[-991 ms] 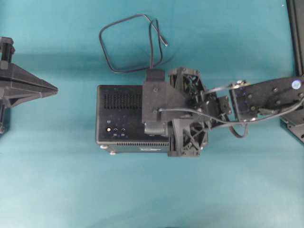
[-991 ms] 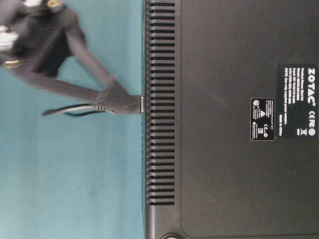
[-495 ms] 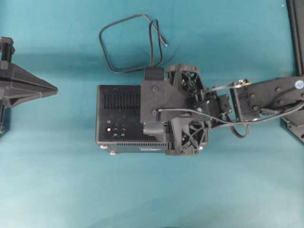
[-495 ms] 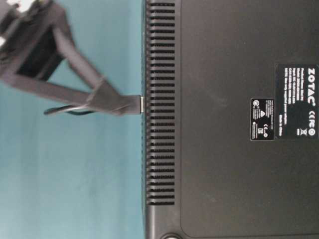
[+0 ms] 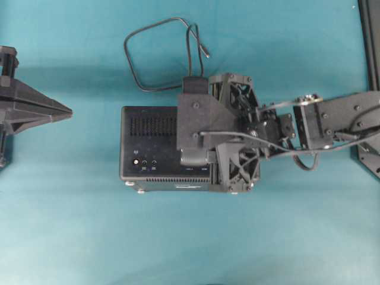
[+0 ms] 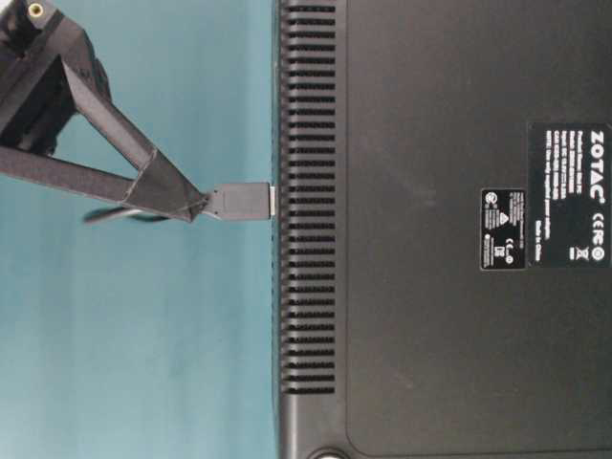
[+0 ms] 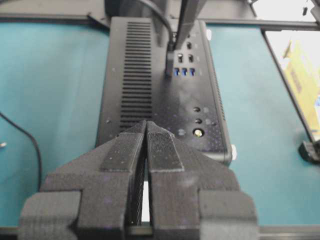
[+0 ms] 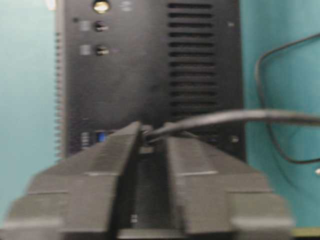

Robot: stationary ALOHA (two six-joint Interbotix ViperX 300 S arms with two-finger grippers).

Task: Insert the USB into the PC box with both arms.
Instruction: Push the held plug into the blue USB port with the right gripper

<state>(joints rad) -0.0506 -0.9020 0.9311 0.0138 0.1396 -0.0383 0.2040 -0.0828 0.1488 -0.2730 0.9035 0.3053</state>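
Centrally on the teal bench [image 5: 71,237], the PC box [image 5: 148,148] has the USB [image 6: 241,201] plug seated in a port. Right fingers [image 6: 163,191] clench that plug's rear; left fingers [image 7: 137,155] sit clenched, empty, at frame left.

The PC box [image 6: 430,115] looks matt black, faintly speckled; both hands show ridged, layered black plastic; the desk [image 5: 89,237] is smooth teal.

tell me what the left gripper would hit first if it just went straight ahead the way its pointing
Most likely the PC box: in the left wrist view the left gripper, jaws shut, points at the box's near end, with only bare teal table between them in the overhead view. Its height relative to the box is hard to judge.
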